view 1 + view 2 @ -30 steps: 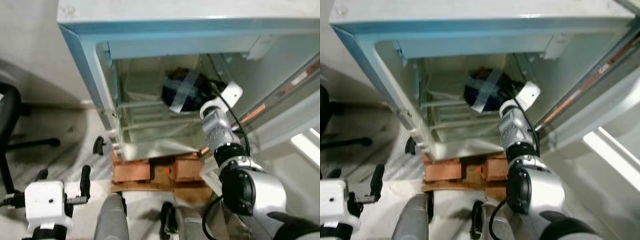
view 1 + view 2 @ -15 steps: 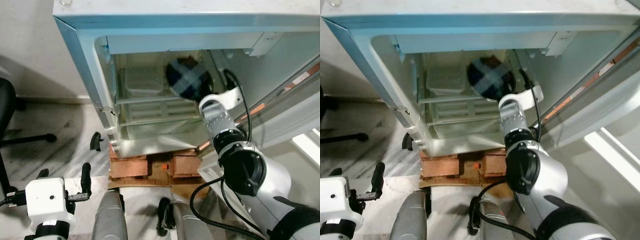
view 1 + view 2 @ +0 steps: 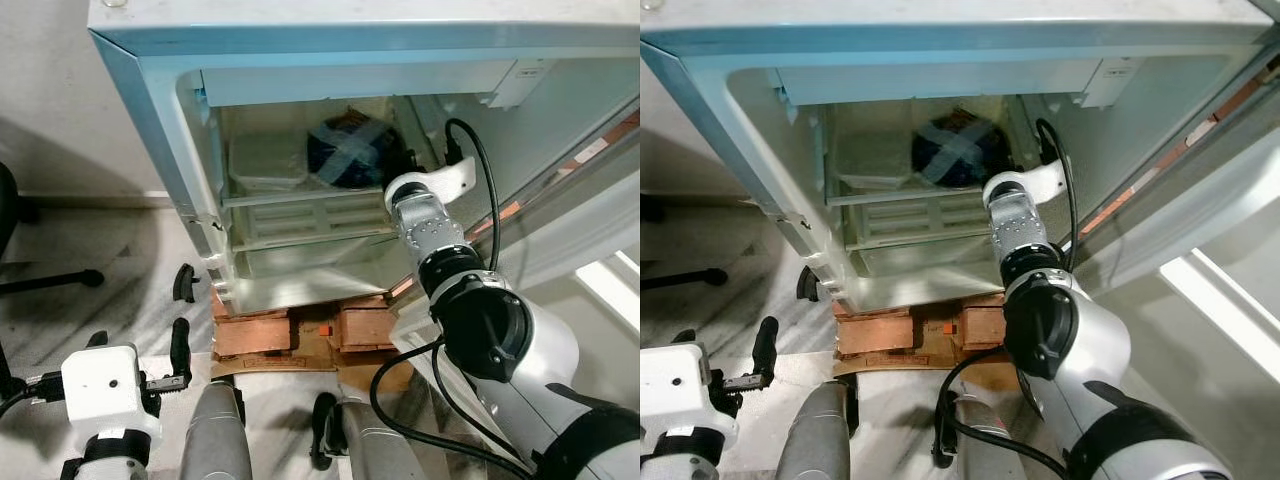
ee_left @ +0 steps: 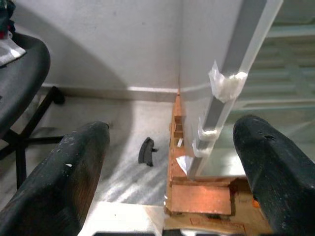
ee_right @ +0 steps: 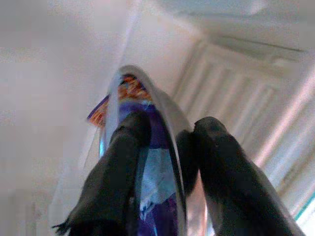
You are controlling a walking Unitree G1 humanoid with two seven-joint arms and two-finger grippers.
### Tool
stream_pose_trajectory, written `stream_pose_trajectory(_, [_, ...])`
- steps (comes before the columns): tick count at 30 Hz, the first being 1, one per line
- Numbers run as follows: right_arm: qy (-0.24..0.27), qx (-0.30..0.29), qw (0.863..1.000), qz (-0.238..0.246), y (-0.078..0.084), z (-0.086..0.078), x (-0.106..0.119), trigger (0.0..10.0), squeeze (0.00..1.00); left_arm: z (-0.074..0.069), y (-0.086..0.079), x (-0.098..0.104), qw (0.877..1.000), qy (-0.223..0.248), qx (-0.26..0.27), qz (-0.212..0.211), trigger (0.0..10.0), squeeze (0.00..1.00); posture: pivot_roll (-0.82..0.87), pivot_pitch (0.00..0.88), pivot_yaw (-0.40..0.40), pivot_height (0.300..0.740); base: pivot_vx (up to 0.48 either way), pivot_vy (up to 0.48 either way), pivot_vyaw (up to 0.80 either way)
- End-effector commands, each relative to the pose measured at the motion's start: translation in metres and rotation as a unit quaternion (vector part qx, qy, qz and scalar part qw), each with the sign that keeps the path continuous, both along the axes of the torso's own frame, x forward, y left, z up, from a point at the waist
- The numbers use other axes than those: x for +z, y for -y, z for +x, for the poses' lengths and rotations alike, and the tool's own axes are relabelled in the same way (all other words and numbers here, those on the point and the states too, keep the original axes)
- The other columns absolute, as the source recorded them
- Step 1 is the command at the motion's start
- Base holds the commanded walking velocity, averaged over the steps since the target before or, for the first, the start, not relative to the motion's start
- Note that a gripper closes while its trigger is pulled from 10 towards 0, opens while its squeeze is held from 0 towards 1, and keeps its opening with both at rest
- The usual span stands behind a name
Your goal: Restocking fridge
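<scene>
A small light-blue fridge [image 3: 150, 110] stands open in front of me. My right arm [image 3: 428, 215] reaches into it. The right gripper [image 5: 174, 132] is shut on the metal rim of a bowl [image 5: 147, 162] covered in dark blue wrap with a pale tape cross [image 3: 347, 155]. The bowl sits at the upper shelf [image 3: 300, 197], tilted, next to a white lidded container [image 3: 262, 160]. My left gripper [image 3: 138, 352] hangs low at my left side, open and holding nothing, its fingers [image 4: 74, 167] wide apart.
The fridge rests on red bricks [image 3: 290, 335] and cardboard. Its door [image 3: 580, 230] swings out to the right, close to my right arm. A black office chair [image 4: 19, 73] stands at the left. A small black piece [image 3: 185, 283] lies on the marble floor.
The right gripper has carried the bowl deeper into the fridge, to the shelf beside the white container, and the bowl's tilt has changed. The camera has shifted a little. The left arm stays low.
</scene>
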State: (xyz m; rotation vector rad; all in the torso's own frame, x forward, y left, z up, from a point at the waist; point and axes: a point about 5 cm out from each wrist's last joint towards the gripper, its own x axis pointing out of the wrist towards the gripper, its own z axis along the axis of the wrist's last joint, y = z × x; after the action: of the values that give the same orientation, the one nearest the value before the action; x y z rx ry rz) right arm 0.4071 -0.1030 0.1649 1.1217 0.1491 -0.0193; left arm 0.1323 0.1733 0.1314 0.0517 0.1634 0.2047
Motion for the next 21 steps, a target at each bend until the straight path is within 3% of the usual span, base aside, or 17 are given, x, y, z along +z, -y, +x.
stream_pose_trajectory(1, [0.001, 0.025, 0.999, -0.028, -0.004, -0.001, -0.004, 10.0, 1.0, -0.002, -0.001, -0.007, 1.0, -0.02, 0.004, -0.002, 10.0, 0.0, 0.35, 0.295, -0.153, 0.74, 0.0, 0.0, 0.0])
stream_pose_trajectory(7, [0.003, 0.07, 0.989, -0.132, 0.004, -0.006, -0.016, 10.0, 1.0, 0.009, -0.003, -0.009, 1.0, -0.01, 0.005, -0.002, 10.0, 0.0, 0.33, 0.262, -0.156, 0.74, 0.0, 0.0, 0.0])
stream_pose_trajectory(8, [-0.001, 0.086, 0.98, -0.181, 0.006, -0.007, -0.021, 10.0, 1.0, 0.013, -0.004, -0.01, 1.0, -0.007, 0.005, -0.001, 10.0, 0.0, 0.33, 0.256, -0.157, 0.74, 0.0, 0.0, 0.0])
stream_pose_trajectory(13, [0.002, 0.115, 0.962, -0.248, 0.012, -0.01, -0.027, 10.0, 1.0, 0.02, -0.003, -0.01, 1.0, 0.0, 0.001, -0.002, 10.0, 0.0, 0.32, 0.238, -0.155, 0.74, 0.0, 0.0, 0.0])
stream_pose_trajectory(14, [0.006, 0.126, 0.947, -0.294, 0.017, -0.011, -0.029, 10.0, 1.0, 0.027, -0.003, -0.012, 1.0, 0.005, -0.003, -0.002, 10.0, 0.0, 0.3, 0.205, -0.148, 0.74, 0.0, 0.0, 0.0])
stream_pose_trajectory(21, [0.028, 0.128, 0.937, -0.324, 0.023, -0.009, -0.023, 10.0, 1.0, 0.041, -0.004, -0.011, 1.0, 0.02, -0.011, 0.001, 10.0, 0.0, 0.3, 0.17, -0.142, 0.74, 0.0, 0.0, 0.0])
